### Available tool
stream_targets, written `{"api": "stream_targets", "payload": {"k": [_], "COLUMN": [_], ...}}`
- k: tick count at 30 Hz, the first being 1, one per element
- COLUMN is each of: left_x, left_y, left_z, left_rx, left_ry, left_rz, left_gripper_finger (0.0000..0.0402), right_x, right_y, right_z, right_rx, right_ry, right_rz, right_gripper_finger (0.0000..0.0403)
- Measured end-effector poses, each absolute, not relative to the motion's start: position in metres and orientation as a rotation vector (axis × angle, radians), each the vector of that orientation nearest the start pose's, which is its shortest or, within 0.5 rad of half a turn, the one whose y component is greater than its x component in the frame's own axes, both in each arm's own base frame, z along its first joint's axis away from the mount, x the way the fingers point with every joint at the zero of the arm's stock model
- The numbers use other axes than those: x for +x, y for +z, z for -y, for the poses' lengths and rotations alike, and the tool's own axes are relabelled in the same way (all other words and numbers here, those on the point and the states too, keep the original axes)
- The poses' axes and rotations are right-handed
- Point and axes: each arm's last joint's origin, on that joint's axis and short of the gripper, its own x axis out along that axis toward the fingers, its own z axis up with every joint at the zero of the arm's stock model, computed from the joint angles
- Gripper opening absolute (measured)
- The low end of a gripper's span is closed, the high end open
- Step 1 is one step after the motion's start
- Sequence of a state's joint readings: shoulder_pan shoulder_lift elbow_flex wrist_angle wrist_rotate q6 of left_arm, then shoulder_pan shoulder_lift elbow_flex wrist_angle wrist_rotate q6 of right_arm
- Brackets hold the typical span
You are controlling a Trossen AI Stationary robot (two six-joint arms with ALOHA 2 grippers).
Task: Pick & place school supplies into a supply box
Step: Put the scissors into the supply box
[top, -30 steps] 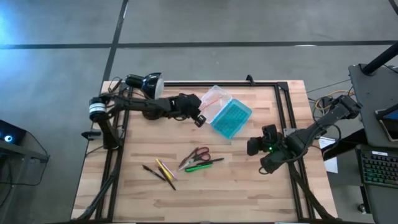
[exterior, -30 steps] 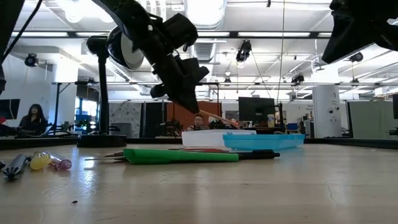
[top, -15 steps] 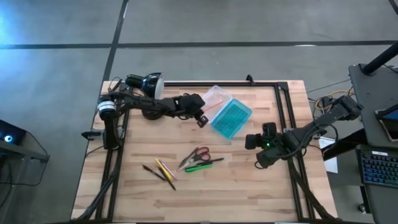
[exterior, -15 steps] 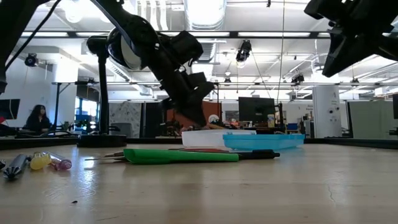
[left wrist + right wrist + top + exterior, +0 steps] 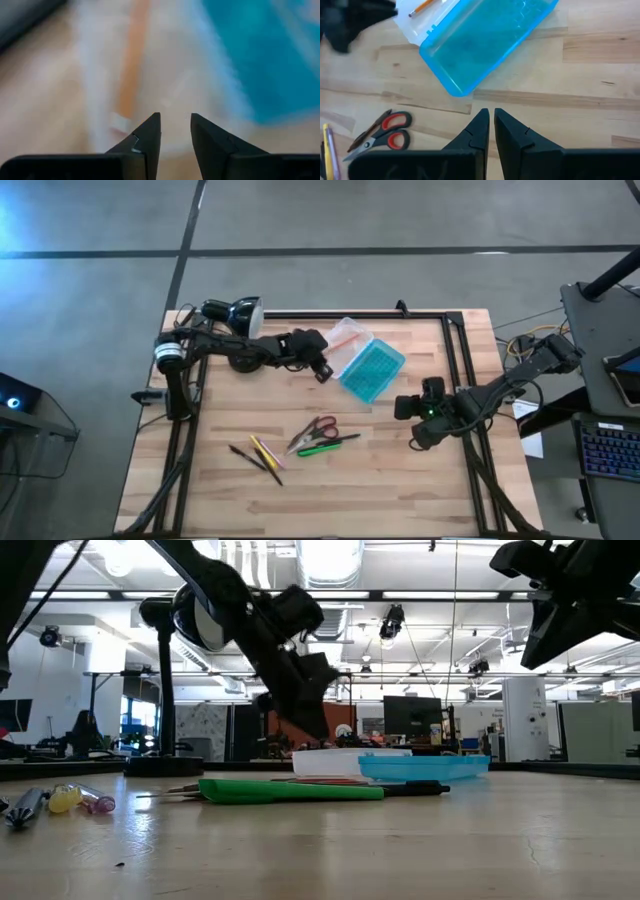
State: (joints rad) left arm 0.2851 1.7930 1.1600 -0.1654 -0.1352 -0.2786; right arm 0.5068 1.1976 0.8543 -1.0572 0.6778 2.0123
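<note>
The left wrist view is very blurry, so the long orange pencil (image 5: 131,60) lying in the clear whitish half of the plastic box (image 5: 345,338) is only a smeared stripe, and its far end is cut off. The left hand (image 5: 322,370) sits at the near edge of that clear half, its two dark fingers (image 5: 148,136) a little apart with nothing between them. A second ago it was higher and pinched the pencil; now the pencil lies loose in the box. The see-through teal half of the box (image 5: 372,371) lies open beside the clear one on the wooden surface (image 5: 400,480). The right hand (image 5: 404,409) hangs over the surface near the teal half, fingers almost together and empty, as before. The red-handled scissors (image 5: 315,430), green marker (image 5: 325,446) and yellow pencil (image 5: 264,452) lie out on the surface, well apart from the box.
</note>
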Motion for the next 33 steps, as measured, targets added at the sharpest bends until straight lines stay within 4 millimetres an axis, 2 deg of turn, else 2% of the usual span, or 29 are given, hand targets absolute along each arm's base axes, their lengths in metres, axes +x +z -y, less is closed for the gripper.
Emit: {"api": "stream_targets", "payload": {"k": [3, 6, 10, 17, 24, 33], "left_x": [0.361, 0.357, 0.351, 0.362, 0.369, 0.376], "left_y": [0.211, 0.215, 0.211, 0.204, 0.183, 0.162], "left_z": [-0.084, -0.053, -0.022, 0.031, 0.057, 0.056], "left_rx": [-0.328, -0.282, -0.315, -0.184, -0.127, -0.141], "left_ry": [0.284, 0.129, 0.086, 0.018, 0.058, 0.239], "left_rz": [-0.752, -0.833, -0.938, -0.885, -0.895, -0.901], "left_gripper_finger": [0.0091, 0.0092, 0.0092, 0.0092, 0.0092, 0.0092], "right_x": [0.175, 0.176, 0.176, 0.174, 0.174, 0.174], "right_y": [0.234, 0.232, 0.229, 0.221, 0.214, 0.214], "right_z": [-0.077, -0.077, -0.076, -0.074, -0.076, -0.076], "right_rx": [0.985, 0.971, 0.934, 0.899, 0.896, 0.856], "right_ry": [-1.070, -1.045, -1.028, -1.023, -0.991, -0.971], "right_rz": [-0.530, -0.573, -0.643, -0.695, -0.751, -0.772], "right_gripper_finger": [0.0022, 0.0022, 0.0022, 0.0022, 0.0022, 0.0022]}}
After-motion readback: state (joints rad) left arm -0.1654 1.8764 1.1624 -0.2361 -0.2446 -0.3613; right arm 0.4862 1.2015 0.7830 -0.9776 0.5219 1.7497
